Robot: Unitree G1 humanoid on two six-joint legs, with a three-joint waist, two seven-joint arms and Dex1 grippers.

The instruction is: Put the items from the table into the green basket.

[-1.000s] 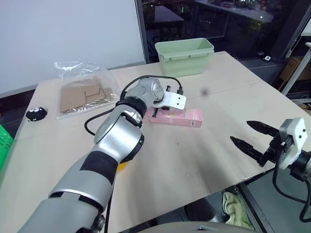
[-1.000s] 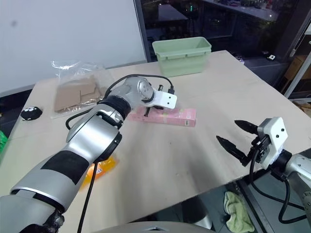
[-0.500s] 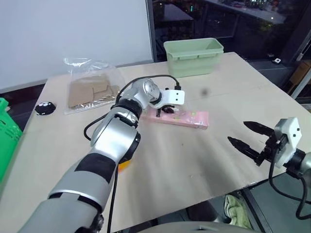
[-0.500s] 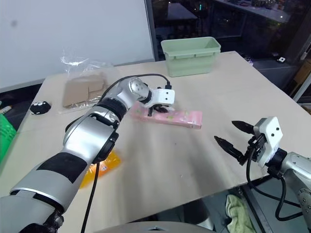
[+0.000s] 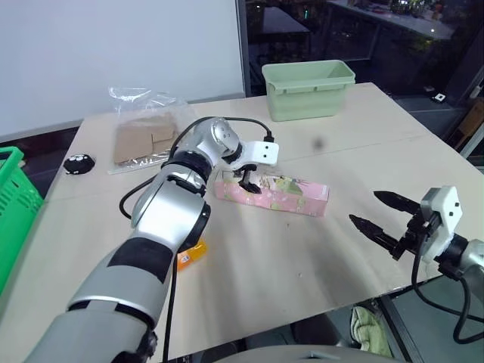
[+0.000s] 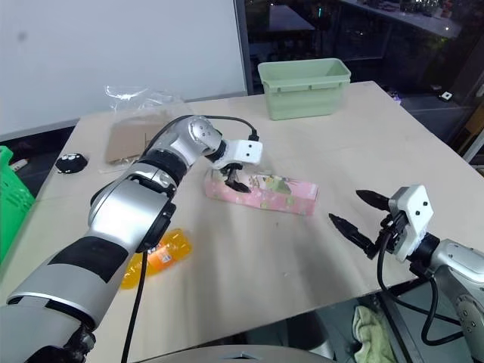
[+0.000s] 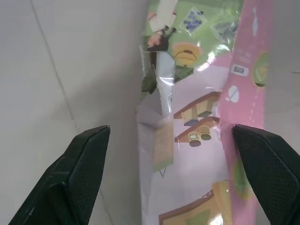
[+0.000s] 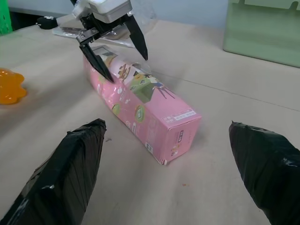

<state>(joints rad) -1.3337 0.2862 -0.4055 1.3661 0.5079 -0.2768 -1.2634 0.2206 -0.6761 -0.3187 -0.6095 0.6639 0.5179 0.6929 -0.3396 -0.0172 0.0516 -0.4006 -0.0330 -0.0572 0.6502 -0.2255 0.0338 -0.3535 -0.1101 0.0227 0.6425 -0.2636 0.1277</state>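
At the far left edge the green basket (image 5: 13, 198) stands beside the table (image 5: 302, 265), well away from both grippers; a second ago barely a sliver of it showed, since the head camera has swung. Near the table's front-left, partly hidden under the left arm, lies the orange soda bottle (image 6: 155, 257), well behind the left gripper's fingers. The left gripper (image 5: 247, 181) points steeply down over the left end of the pink box (image 5: 272, 197). Its jaws, closed a second ago, now stand spread wide with one black finger (image 8: 96, 58) on each side of the box end, holding nothing; in the left wrist view the box (image 7: 201, 140) lies between the two fingertips, clear of the left one but overlapped by the right. The box rests on the table and now sits turned on its side compared with a second ago. Beyond the left gripper are the clear bag of cardboard (image 5: 144, 140) and the pale mint tub (image 5: 308, 89). At the right, the right gripper (image 5: 382, 215) hovers over the table edge, jaws parted and empty, well apart from the box, as before.
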